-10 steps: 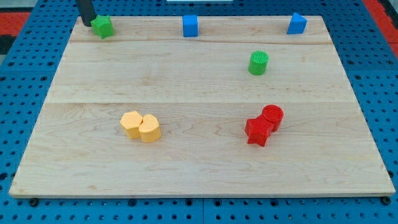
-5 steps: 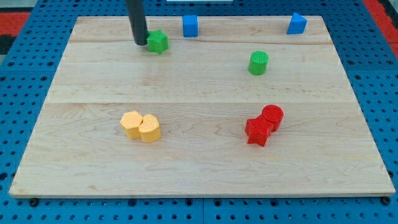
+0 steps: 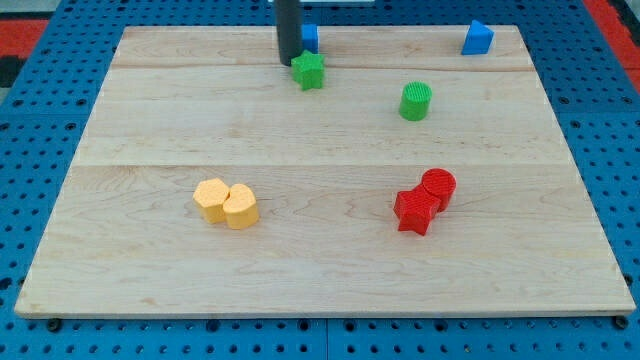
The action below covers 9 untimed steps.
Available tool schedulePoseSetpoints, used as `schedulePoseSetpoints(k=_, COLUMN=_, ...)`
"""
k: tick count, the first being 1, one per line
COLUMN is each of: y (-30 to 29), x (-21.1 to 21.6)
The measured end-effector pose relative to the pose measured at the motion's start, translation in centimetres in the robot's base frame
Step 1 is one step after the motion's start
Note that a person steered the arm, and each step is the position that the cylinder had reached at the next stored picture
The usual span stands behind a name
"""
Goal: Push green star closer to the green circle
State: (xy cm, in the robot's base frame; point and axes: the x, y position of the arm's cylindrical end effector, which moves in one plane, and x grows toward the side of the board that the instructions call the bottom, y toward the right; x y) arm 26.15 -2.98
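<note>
- A wooden board (image 3: 150, 120) lies on a blue pegboard.
- My tip (image 3: 289, 63) touches the upper-left side of the green star (image 3: 310, 71).
- A blue block (image 3: 310, 38) sits partly hidden behind the rod.
- The green circle (image 3: 416, 101) lies to the star's right, apart.
- Another blue block (image 3: 478, 38) sits at top right.
- Two yellow blocks (image 3: 226, 204) touch at lower left.
- A red star (image 3: 415, 211) touches a red circle (image 3: 438, 186).
</note>
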Motion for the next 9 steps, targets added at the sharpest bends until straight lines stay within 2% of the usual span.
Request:
schedulePoseSetpoints(k=2, y=3.4, x=2.1)
schedulePoseSetpoints(k=5, y=0.6, x=3.7)
schedulePoseSetpoints(k=9, y=4.7, x=6.9)
